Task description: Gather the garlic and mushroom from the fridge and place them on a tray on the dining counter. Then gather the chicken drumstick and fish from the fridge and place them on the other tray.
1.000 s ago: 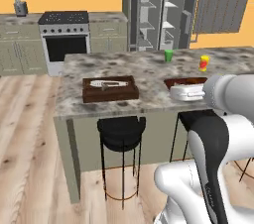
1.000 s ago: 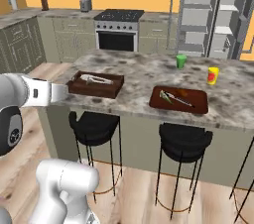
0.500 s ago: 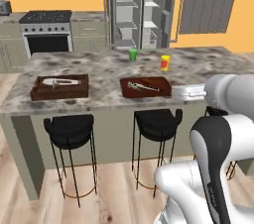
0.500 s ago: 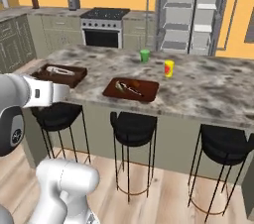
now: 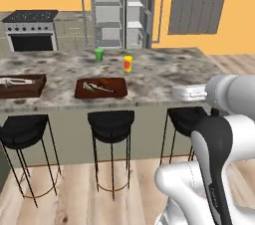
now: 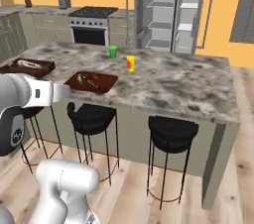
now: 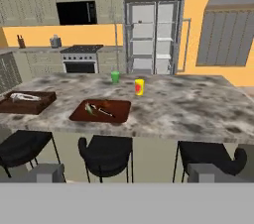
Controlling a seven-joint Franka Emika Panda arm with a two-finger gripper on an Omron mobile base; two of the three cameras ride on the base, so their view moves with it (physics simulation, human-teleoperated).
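One change, whole view: both base views have slid sideways along the island, so the camera and base have travelled and the things have not. The trays that sat mid-frame now lie toward the left of the frame.
Meaning for the task: judged, the base is in transit, rounding the island rather than working at it. No pick or place is in hand.
Fridge: the fridge (image 5: 124, 10) stands at upper centre of the left base view. It is tall and grey with both doors swung open, a long bar handle on each door and white shelves. What lies on the shelves is too small to tell.
Surface: the dining counter (image 5: 164, 74) crosses mid-frame, with a mottled grey-brown top and black stools (image 5: 110, 119) tucked under it.
Dark tray: the other tray (image 5: 30, 89) is at the left edge, with raised walls. A tongs-like utensil is inside as a pale, slender streak.
Flat tray: the tray (image 5: 115, 89) is left of centre, reddish-brown and low-rimmed. It holds a few small pieces that cannot be told apart.
Progress: judged, neither tray clearly holds the food yet, so the fetching may still remain.
Cups: a green cup (image 5: 99, 55) and a yellow cup (image 5: 128, 63) stand behind the flat tray, apart from it.
Jaws: the gripper (image 7: 128, 176) is at the bottom of the hand view, spread wide and released, with nothing between.
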